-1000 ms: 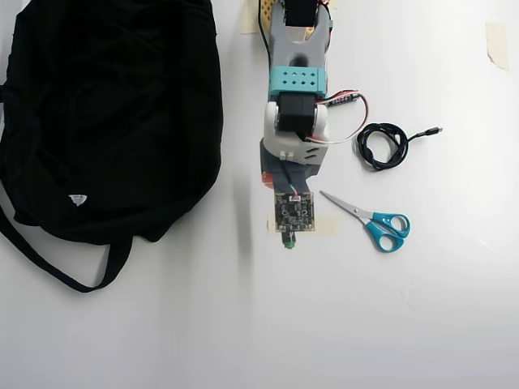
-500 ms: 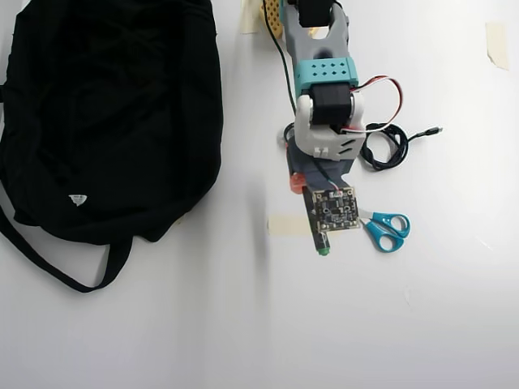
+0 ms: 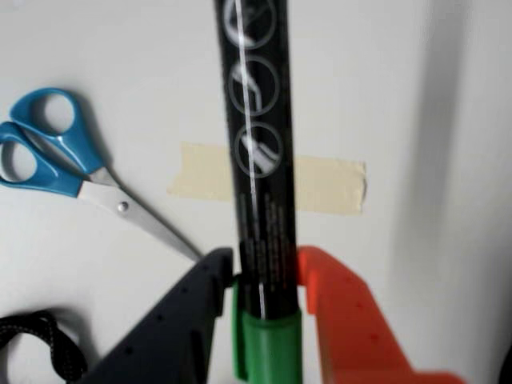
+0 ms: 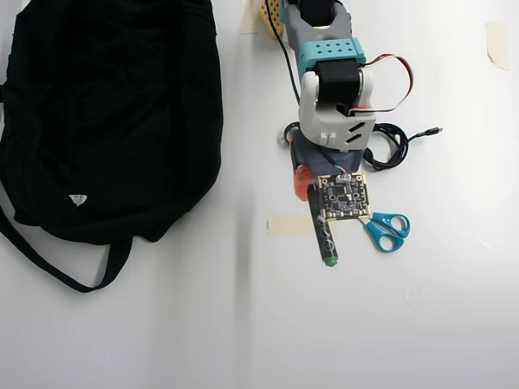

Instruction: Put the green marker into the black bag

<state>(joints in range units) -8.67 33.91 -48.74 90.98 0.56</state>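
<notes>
In the overhead view the black bag (image 4: 109, 121) lay at the left of the tabletop (image 4: 203, 324), a big soft heap with its strap trailing toward the bottom edge. No opening could be made out in its dark fabric, so which way the mouth faced could not be told.

A bare strip of tabletop separated the bag from the arm, which reached down from the top edge. The green marker (image 4: 323, 231) was held in the fingers (image 4: 312, 194), its long axis running nearly straight away from the arm toward the bottom of the view, the small green end farthest out. A strip of tape (image 4: 288, 225) showed beside and beneath it.

The wrist view showed the grip plainly: the dark finger and the orange finger (image 3: 336, 304) were closed on the marker (image 3: 260, 184) at the foot of its barrel, just above the green cap, and the barrel stood clear above the tape (image 3: 328, 186).

Further right lay the blue-handled scissors (image 4: 385, 229) and a coiled black cable (image 4: 389, 146).

So the bag lay well to the left of the held marker, crosswise to its axis; the carry would probably need a swing leftward.
</notes>
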